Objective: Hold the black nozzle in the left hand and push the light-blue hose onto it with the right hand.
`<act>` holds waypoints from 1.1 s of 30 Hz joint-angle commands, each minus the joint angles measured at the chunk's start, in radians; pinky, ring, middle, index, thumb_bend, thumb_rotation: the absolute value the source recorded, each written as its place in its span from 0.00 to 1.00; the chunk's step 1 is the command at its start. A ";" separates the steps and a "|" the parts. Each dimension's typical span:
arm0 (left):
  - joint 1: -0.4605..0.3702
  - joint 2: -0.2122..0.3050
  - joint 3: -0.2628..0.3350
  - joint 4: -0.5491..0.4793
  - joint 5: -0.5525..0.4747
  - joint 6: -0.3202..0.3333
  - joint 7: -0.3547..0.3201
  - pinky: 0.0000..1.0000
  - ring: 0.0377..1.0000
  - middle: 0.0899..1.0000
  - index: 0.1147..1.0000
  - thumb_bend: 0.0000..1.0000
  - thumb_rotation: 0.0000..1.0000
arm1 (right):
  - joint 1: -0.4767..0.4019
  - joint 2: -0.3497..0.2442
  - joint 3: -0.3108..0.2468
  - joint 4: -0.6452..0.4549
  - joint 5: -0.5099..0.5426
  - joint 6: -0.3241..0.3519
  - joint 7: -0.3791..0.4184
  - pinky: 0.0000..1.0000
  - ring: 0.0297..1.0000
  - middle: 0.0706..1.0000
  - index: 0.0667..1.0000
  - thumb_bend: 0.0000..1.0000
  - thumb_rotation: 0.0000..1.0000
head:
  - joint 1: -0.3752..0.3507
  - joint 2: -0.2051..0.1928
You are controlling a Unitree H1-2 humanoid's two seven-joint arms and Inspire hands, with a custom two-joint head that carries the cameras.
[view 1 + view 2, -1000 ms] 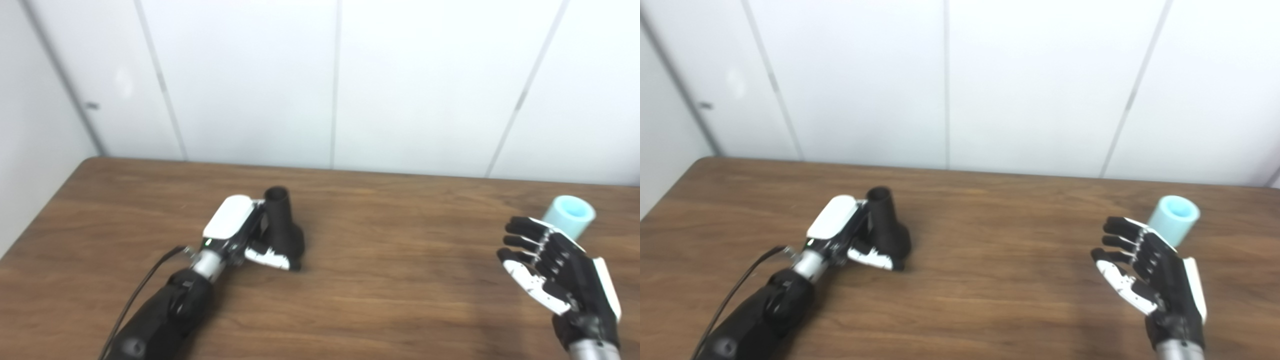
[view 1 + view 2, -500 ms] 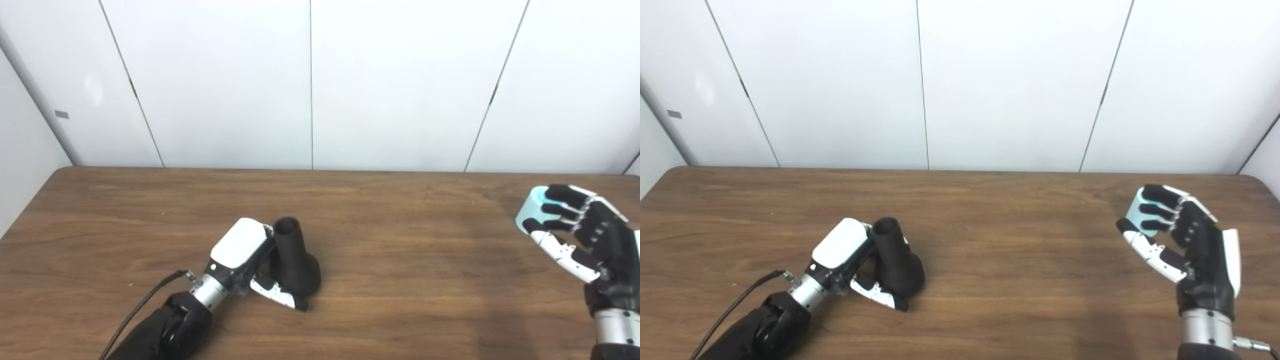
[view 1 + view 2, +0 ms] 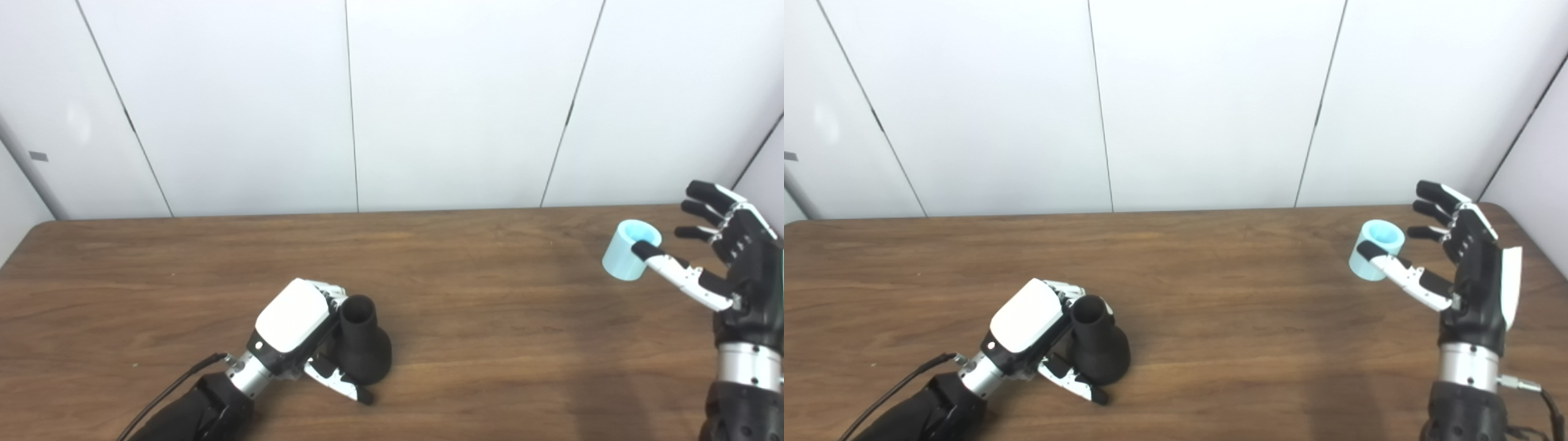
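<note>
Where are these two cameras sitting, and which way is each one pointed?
Left eye view: on the robot's head, looking down and forward over the wooden table to the white wall; both arms enter from below.
Right eye view: beside it, a little to the right, facing the same way; same arms.
Both show the left hand around the black nozzle and the right hand open at the light-blue hose.

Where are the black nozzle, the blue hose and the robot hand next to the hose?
black nozzle [image 3: 365, 355], left eye view, on its wide lower body.
blue hose [image 3: 623, 260], left eye view, on its outer side wall.
right robot hand [image 3: 1473, 269], right eye view, on the dark palm.
</note>
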 commanded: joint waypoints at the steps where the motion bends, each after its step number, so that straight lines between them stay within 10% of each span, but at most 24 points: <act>1: 0.090 -0.083 -0.066 0.075 0.000 -0.021 0.055 0.35 0.44 0.42 0.44 0.52 0.00 | -0.026 -0.019 -0.019 -0.014 -0.017 -0.019 -0.022 0.52 0.70 0.73 0.69 0.75 0.26 | -0.003 0.001; 15: 0.077 -0.097 -0.163 0.126 -0.006 -0.021 0.116 0.35 0.43 0.43 0.43 0.52 0.00 | -0.082 -0.086 -0.020 0.134 -0.097 0.062 -0.032 0.82 0.91 0.92 0.94 0.89 0.42 | -0.102 -0.015; 33: 0.065 -0.051 -0.249 0.082 -0.077 -0.021 0.098 0.36 0.44 0.43 0.43 0.52 0.00 | -0.200 -0.169 0.025 0.419 -0.036 0.109 0.008 0.88 0.94 0.95 0.95 1.00 0.43 | -0.158 -0.020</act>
